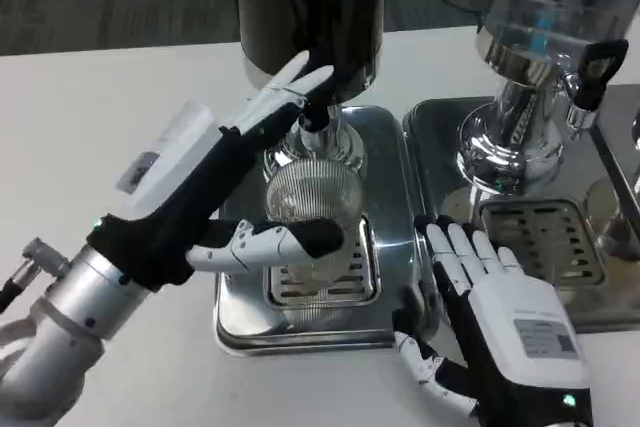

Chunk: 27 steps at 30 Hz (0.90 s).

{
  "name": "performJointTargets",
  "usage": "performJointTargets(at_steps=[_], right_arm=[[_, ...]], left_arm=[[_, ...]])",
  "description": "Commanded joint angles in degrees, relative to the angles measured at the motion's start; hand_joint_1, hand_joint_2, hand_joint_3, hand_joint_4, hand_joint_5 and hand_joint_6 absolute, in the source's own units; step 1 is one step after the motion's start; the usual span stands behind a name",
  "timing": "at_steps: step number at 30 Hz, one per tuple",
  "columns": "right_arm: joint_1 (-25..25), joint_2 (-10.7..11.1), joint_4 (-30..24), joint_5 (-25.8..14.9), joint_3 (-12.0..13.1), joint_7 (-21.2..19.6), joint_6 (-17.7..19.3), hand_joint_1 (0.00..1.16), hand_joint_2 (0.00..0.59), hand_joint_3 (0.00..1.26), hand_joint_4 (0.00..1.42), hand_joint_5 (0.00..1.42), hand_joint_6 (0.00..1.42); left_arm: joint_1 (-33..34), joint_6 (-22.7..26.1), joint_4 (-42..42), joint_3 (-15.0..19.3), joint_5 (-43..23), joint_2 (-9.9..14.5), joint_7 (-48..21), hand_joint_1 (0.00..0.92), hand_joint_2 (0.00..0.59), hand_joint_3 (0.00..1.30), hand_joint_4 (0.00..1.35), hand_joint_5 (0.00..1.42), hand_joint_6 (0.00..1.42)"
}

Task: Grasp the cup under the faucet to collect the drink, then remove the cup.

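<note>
left hand [255, 162] is open above the ribbed glass cup [312, 209], thumb across its front and fingers raised; the cup stands under the dispenser's faucet [315, 117] on the drip tray [300, 327]. right of the cup, the right hand [490, 292] rests spread and empty, waiting.

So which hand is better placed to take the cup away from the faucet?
The right hand. The left hand's fingers are up at the faucet, above the cup on the drip tray. The right hand lies flat at the tray's edge, beside the cup, holding nothing.
</note>
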<state>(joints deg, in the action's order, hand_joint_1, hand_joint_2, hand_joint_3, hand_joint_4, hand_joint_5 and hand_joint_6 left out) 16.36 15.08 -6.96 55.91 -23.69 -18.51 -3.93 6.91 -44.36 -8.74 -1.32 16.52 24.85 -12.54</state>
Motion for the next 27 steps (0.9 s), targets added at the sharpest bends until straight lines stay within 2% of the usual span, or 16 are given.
performJointTargets(at_steps=[1, 8, 15, 16, 17, 20, 23, 25, 27], right_arm=[[0.1, 0.1, 0.1, -0.5, 0.1, -0.2, 0.1, 0.38, 0.435, 0.02, 0.00, 0.00, 0.03], [0.1, 0.0, 0.1, -0.7, 0.3, -0.3, 0.2, 0.38, 0.436, 0.02, 0.00, 0.00, 0.03], [-0.3, 0.2, 0.7, -4.3, 1.2, 0.2, 1.5, 0.39, 0.423, 0.02, 0.00, 0.00, 0.05], [-0.4, 0.1, 0.7, -5.7, 1.8, 0.6, 1.7, 0.39, 0.423, 0.02, 0.00, 0.00, 0.05], [-0.5, -0.1, 1.1, -9.1, 2.9, 1.3, 3.1, 0.39, 0.405, 0.02, 0.00, 0.00, 0.06], [-1.6, -0.3, 3.2, -21.0, 5.9, 4.3, 10.2, 0.40, 0.359, 0.00, 0.00, 0.00, 0.11], [-4.1, 0.0, 4.1, -24.6, 6.4, 7.8, 11.6, 0.42, 0.268, 0.00, 0.00, 0.00, 0.13], [-5.5, -0.1, 4.5, -25.9, 6.7, 9.6, 11.0, 0.42, 0.243, 0.00, 0.00, 0.00, 0.13], [-7.0, 0.1, 4.6, -24.8, 6.5, 10.7, 9.8, 0.42, 0.210, 0.00, 0.00, 0.00, 0.12]], left_arm=[[-1.4, -2.5, 0.7, -2.1, 2.5, 0.5, 0.9, 0.000, 0.084, 0.15, 0.04, 0.21, 0.18], [-2.2, -3.1, -0.2, -2.4, 3.4, 2.0, 2.8, 0.000, 0.090, 0.19, 0.06, 0.20, 0.16], [-2.4, -4.0, 0.9, -3.5, 8.2, 3.5, 5.6, 0.000, 0.091, 0.20, 0.06, 0.22, 0.17], [-2.5, -4.1, 1.1, -3.6, 9.0, 3.6, 6.2, 0.000, 0.091, 0.20, 0.06, 0.22, 0.17], [-2.7, -4.3, 1.3, -3.7, 9.6, 3.8, 6.7, 0.000, 0.091, 0.21, 0.07, 0.22, 0.18], [-3.2, -4.2, 1.5, -4.0, 10.2, 4.2, 7.7, 0.000, 0.091, 0.21, 0.07, 0.22, 0.18], [-3.4, -4.1, 1.3, -4.4, 10.5, 4.3, 8.5, 0.000, 0.091, 0.21, 0.07, 0.22, 0.18], [-3.5, -4.1, 1.2, -4.4, 10.7, 4.2, 9.1, 0.000, 0.091, 0.21, 0.06, 0.22, 0.18], [-3.5, -4.1, 1.0, -4.5, 10.9, 4.4, 9.6, 0.000, 0.093, 0.21, 0.06, 0.22, 0.18]])
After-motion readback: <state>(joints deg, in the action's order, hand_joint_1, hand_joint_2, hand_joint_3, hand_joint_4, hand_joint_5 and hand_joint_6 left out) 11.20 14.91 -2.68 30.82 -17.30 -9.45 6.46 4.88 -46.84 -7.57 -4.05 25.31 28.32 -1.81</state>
